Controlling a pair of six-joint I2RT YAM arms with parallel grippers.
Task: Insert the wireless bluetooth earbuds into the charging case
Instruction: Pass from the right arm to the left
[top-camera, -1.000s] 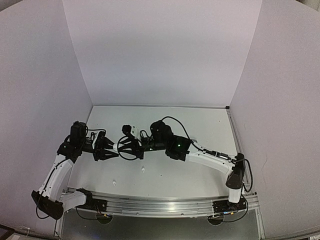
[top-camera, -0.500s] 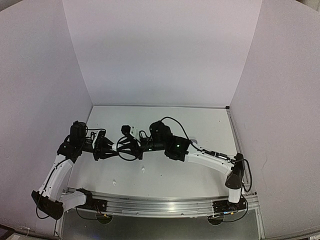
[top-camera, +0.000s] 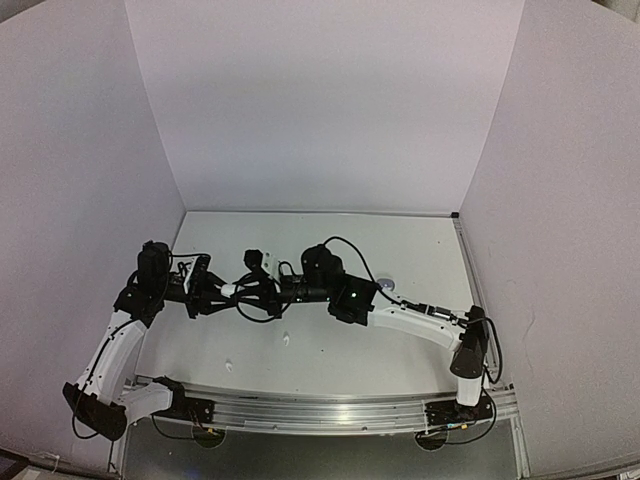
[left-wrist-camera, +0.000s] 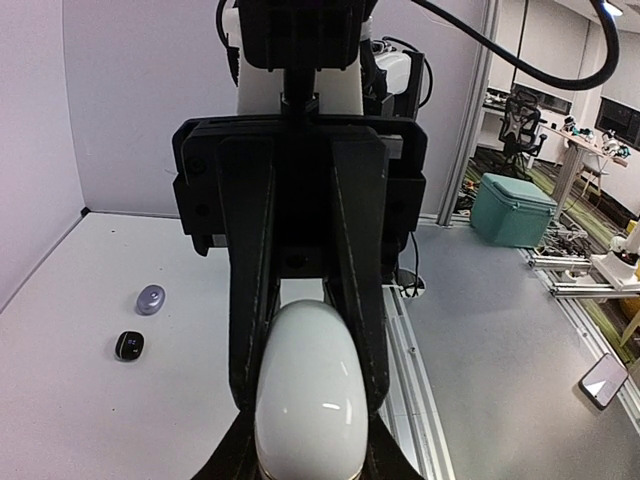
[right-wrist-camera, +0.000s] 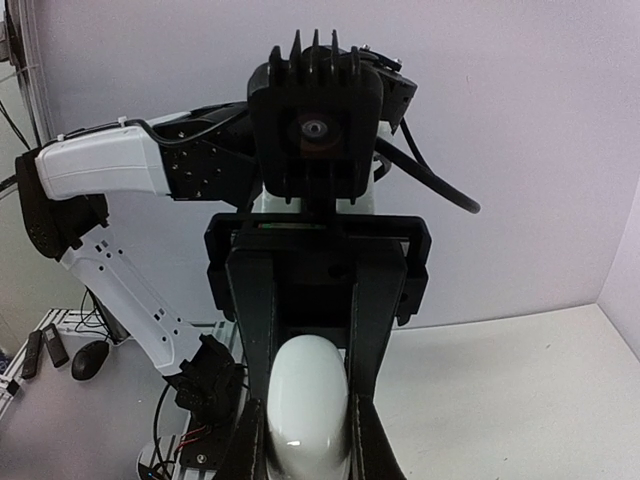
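Wrist cams: close-up, facing each other across the glossy white pebble-shaped case (left-wrist-camera: 310, 400), which both share. Top cam: far, high above and behind it, tilted down.

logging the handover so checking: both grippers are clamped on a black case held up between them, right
The case is white, not black; the left wrist view shows it. Otherwise right: left gripper and right gripper are both clamped on it, up between them.

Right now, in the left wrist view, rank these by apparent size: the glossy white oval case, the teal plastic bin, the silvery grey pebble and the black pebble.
1. glossy white oval case, inflated by nearness to the camera.
2. teal plastic bin, far off.
3. silvery grey pebble and black pebble: too alike to rank.
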